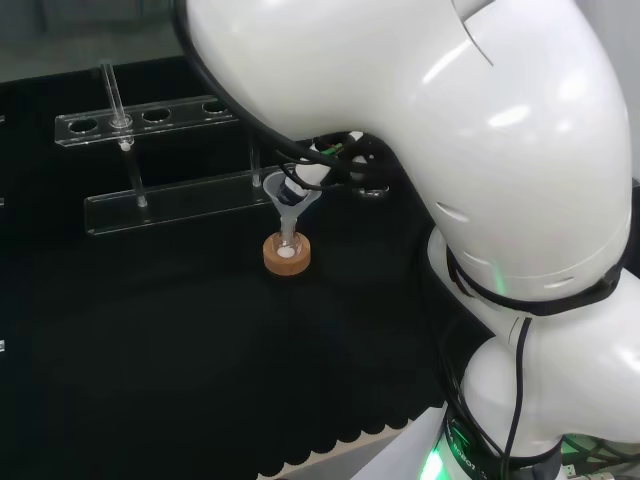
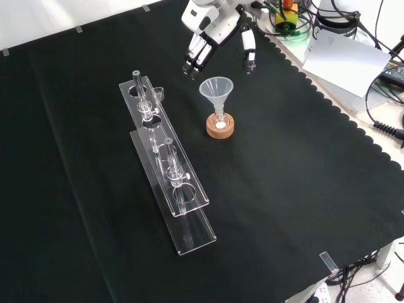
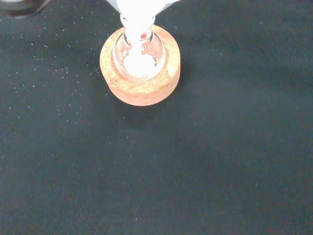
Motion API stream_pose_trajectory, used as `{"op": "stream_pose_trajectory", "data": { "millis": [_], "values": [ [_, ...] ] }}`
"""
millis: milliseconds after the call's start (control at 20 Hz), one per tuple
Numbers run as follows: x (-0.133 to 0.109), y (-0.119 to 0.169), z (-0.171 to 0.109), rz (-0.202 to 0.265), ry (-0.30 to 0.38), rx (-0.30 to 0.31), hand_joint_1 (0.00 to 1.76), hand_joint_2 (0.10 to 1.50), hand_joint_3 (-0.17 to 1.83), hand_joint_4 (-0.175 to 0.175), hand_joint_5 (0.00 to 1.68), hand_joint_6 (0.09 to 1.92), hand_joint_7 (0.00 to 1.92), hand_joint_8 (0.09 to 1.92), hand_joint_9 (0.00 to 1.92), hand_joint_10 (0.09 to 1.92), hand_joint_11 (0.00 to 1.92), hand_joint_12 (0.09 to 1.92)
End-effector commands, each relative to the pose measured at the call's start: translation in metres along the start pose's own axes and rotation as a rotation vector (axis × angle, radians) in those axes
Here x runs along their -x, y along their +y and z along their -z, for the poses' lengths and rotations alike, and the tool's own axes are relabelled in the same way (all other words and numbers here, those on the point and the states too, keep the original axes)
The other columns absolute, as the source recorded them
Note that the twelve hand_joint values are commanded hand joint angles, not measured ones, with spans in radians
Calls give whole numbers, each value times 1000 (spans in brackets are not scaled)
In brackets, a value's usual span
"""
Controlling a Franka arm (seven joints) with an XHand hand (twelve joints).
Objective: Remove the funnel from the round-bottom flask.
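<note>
Funnel (image 2: 216,90) upright in flask (image 2: 219,119), stem down neck; flask seated in cork ring (image 2: 220,128) near cloth (image 2: 284,189) centre in front view. White matter in flask bulb, plain in wrist view (image 3: 139,58). Hand (image 2: 214,28) above funnel at 12 o'clock in front view, fingers (image 2: 192,60) spread and pointing down, thumb (image 2: 249,53) apart, grasping nothing, clear of funnel rim. Clear rack (image 2: 165,165) at 9 o'clock of ring in front view, with its holes empty. In head view, funnel (image 1: 290,197) just left of white arm links (image 1: 480,130).
</note>
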State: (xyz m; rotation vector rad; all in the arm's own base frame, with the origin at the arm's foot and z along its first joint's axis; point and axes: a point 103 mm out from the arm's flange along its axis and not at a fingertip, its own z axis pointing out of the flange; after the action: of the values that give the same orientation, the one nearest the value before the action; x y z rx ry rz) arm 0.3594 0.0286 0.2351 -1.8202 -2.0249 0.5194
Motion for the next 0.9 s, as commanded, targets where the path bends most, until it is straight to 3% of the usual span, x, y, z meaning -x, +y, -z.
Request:
{"op": "stream_pose_trajectory", "data": {
  "millis": [50,450,750,900],
  "values": [
    [-6,10,3,2,-25,1,572,646,294,-66,0,87,0,249,141,820,439,1411],
    [-10,21,-4,-22,-26,-15,579,653,276,-65,0,87,0,194,123,835,441,1406],
    [-10,29,-11,10,-26,-27,583,655,272,-66,0,87,0,185,124,839,442,1406],
    [-12,33,-14,5,-30,-32,586,656,271,-66,0,87,0,182,126,841,442,1406]
  ]
}}
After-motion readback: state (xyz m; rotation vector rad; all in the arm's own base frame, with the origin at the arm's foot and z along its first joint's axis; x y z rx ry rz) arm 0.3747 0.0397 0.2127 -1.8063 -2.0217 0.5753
